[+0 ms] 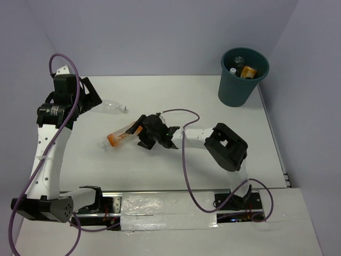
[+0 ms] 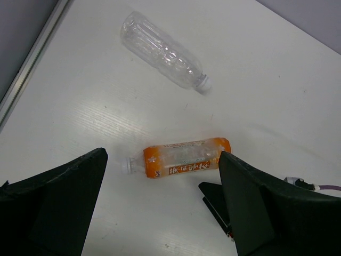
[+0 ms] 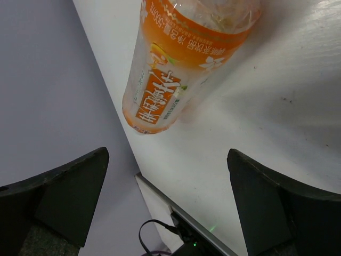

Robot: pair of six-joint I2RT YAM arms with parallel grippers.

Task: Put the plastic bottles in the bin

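Hovering wide open and empty at frame centre, right end effector (image 1: 137, 132) still moving just short of the orange bottle (image 1: 120, 137) lying on the tabletop (image 1: 160, 96). The bin (image 1: 234, 92) stood upper right. Risk: fingers closing early could roll the bottle away.

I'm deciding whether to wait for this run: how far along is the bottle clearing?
Roughly halfway. Done: the bin already holds an orange bottle and another bottle beside it. In hand: nothing is gripped yet; the open right gripper faces the second orange bottle lying on the table. Left: that one and the clear unlabelled bottle, which also lies on the table, ahead of the open left gripper.
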